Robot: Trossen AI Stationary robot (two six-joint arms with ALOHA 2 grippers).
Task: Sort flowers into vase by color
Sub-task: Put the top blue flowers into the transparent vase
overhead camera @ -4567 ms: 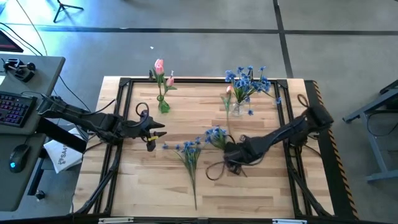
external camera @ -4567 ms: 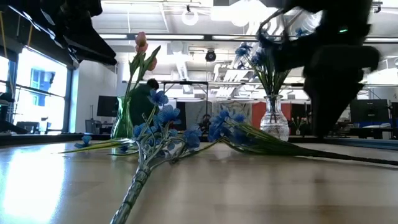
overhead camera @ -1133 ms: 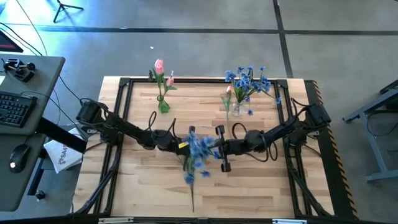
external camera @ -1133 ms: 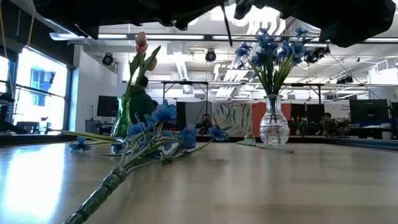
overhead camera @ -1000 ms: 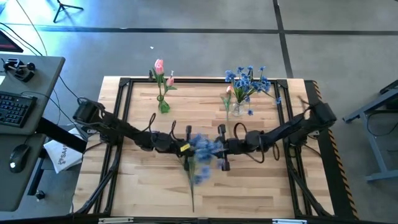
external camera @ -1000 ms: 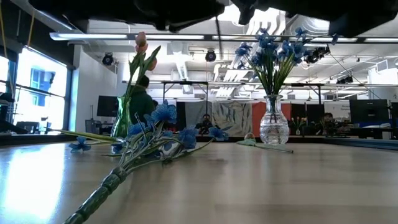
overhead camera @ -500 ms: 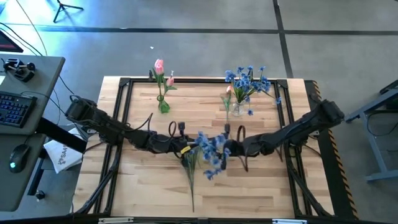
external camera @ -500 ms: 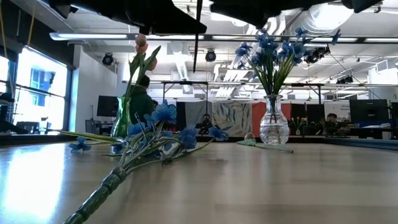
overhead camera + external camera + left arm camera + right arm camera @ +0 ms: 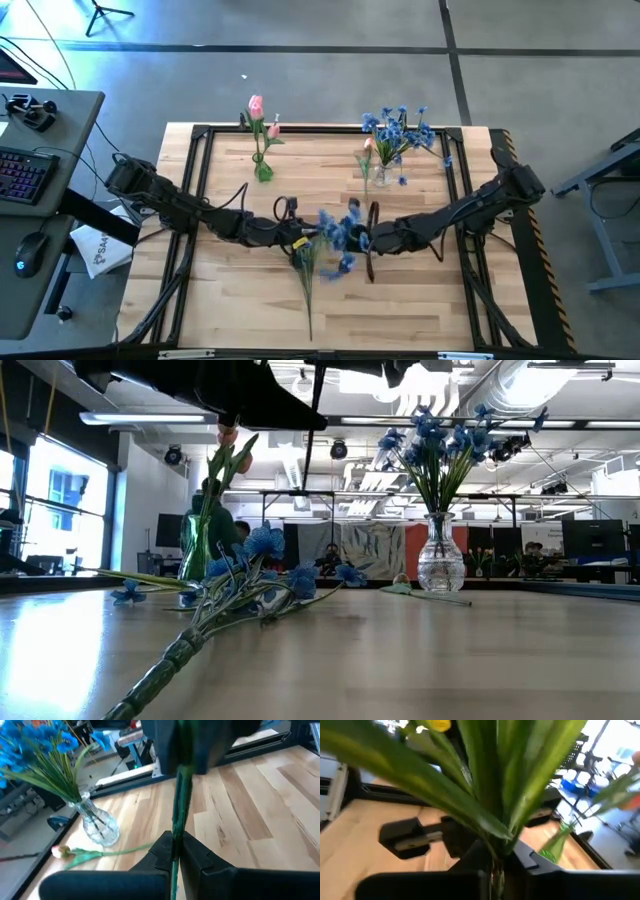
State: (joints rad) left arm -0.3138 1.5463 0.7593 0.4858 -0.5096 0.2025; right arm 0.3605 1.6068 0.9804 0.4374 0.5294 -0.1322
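Handover mid-desk | left gripper [image 9: 176,851] fingers pinched blue flower stem [image 9: 181,795] | right gripper [image 9: 496,870] had just clamped same stem | blue vase [image 9: 381,176] next

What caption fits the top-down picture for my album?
Two robot arms hold a blue flower between them above the wooden table, near two vases.

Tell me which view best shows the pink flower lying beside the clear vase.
The left wrist view: the pink flower lies flat at the clear vase foot, bud and stem visible. The high view shows a small bud; the low view only a green streak; the right wrist view misses it.
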